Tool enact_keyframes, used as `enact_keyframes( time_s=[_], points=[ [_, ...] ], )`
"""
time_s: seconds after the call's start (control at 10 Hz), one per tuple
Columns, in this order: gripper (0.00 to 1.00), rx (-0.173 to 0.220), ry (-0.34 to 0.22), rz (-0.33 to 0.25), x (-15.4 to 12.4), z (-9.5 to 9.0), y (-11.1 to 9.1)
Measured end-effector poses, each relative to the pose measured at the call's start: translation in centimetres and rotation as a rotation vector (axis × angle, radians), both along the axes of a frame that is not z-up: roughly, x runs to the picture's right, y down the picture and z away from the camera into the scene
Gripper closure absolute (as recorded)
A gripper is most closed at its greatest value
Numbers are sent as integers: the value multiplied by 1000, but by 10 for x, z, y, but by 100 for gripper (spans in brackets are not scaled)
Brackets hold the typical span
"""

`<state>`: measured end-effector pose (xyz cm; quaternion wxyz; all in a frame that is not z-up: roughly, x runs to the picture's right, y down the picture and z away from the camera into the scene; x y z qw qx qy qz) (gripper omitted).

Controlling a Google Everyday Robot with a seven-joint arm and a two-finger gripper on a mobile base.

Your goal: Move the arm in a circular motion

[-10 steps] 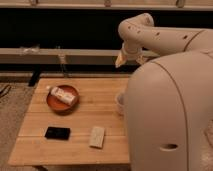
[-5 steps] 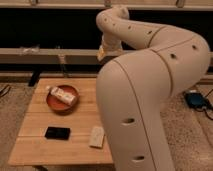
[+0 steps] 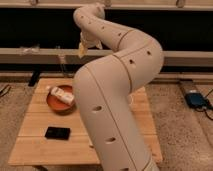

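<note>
The arm (image 3: 117,95) is a large cream-white tube of thick rounded segments with small dark holes. It rises from the bottom middle of the camera view, bends right at an elbow (image 3: 145,52) and curves back to the upper left. The gripper (image 3: 85,45) hangs at its far end, high above the back left part of the wooden table (image 3: 35,145), in front of the dark wall. Nothing shows in it.
An orange bowl (image 3: 52,104) holding a white bottle (image 3: 62,94) sits on the table's left side. A black phone (image 3: 57,132) lies nearer the front. A blue device (image 3: 196,99) lies on the floor at right. A long rail (image 3: 30,54) runs behind the table.
The arm's upper end and the gripper have swung left. The arm's lower segment now covers the table's middle and hides the white object that lay there.
</note>
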<state>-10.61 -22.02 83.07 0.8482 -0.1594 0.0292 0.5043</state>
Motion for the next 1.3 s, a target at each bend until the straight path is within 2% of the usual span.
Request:
enact_keyframes(
  time_s=[0.2,0.3,0.6,0.9,1.3],
  points=[
    [20,-4,-73,-78,-55,8,2],
    [20,-12,-108,-111,-80,8,11],
    [20,-41,-202,-184,-129,0,57],
    [20,-76,-273,-223,-152,-3,104],
    [20,-122,-316,-236,-151,-8,147]
  ],
)
